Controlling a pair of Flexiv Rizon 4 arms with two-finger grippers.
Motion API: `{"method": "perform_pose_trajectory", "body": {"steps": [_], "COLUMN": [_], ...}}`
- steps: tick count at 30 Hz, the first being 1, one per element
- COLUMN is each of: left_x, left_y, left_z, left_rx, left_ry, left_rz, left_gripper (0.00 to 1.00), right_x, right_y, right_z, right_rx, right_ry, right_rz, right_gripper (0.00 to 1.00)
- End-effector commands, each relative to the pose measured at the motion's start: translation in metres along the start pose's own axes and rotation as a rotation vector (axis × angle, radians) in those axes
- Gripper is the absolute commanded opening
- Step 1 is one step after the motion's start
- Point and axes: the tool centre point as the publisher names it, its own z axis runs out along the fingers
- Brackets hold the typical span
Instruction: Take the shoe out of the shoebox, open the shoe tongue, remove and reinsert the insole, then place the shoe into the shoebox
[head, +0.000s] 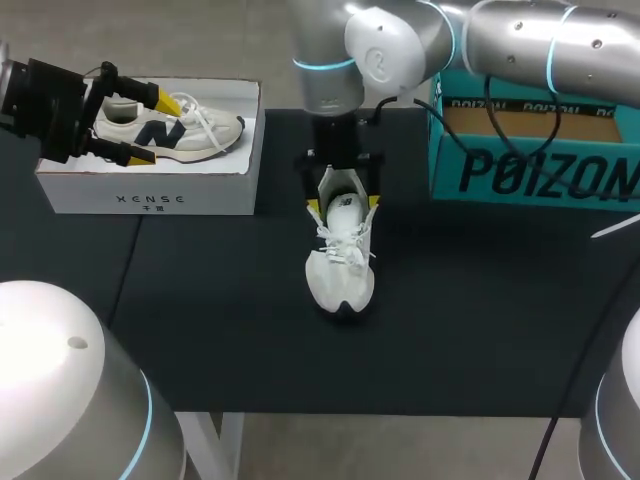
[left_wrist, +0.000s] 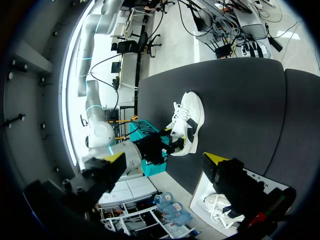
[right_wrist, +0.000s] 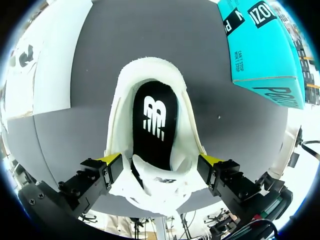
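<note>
A white shoe (head: 342, 270) stands on the black table's middle, toe toward the near edge. My right gripper (head: 342, 205) hangs open over its heel end, one yellow tip on each side of the collar. In the right wrist view the gripper (right_wrist: 161, 162) straddles the shoe (right_wrist: 120, 105). The black insole (right_wrist: 155, 125) lies flat inside and the tongue (right_wrist: 162, 181) sits between the fingers. The white shoebox (head: 150, 195) at the far left holds a second, cream and navy shoe (head: 195, 128). My left gripper (head: 150, 128) is open above that box. From the left wrist, its own gripper (left_wrist: 164, 159) points toward the white shoe (left_wrist: 189, 120).
An open teal cardboard box (head: 530, 165) stands at the far right, close behind my right arm. The black table (head: 480, 320) lies bare in front of the shoe and to both sides of it. The shoebox wall (left_wrist: 200, 195) shows under my left gripper.
</note>
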Motion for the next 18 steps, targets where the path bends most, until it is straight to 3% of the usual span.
{"method": "perform_pose_trajectory", "body": {"steps": [1, 5, 7, 8, 12, 18], "left_x": [0.000, 0.000, 0.000, 0.000, 0.000, 0.000], "left_y": [0.000, 0.000, 0.000, 0.000, 0.000, 0.000], "left_z": [0.000, 0.000, 0.000, 0.000, 0.000, 0.000], "left_rx": [0.000, 0.000, 0.000, 0.000, 0.000, 0.000], "left_ry": [0.003, 0.003, 0.003, 0.003, 0.003, 0.003], "left_rz": [0.001, 0.001, 0.001, 0.001, 0.001, 0.001], "left_gripper": [1.00, 1.00, 1.00, 1.00, 1.00, 1.00], "right_x": [-0.006, -0.009, -0.009, -0.008, -0.009, -0.009], "right_y": [-0.015, -0.023, -0.028, -0.029, -0.029, -0.016], "right_z": [-0.017, -0.032, -0.036, -0.037, -0.034, -0.017], "right_rx": [-0.072, -0.117, -0.143, -0.164, -0.219, -0.237], "right_ry": [-0.009, 0.007, 0.009, 0.012, 0.033, 0.041], "right_rz": [0.044, 0.065, 0.073, 0.058, 0.067, 0.066], "right_gripper": [1.00, 1.00, 0.28, 0.00, 0.00, 0.00]}}
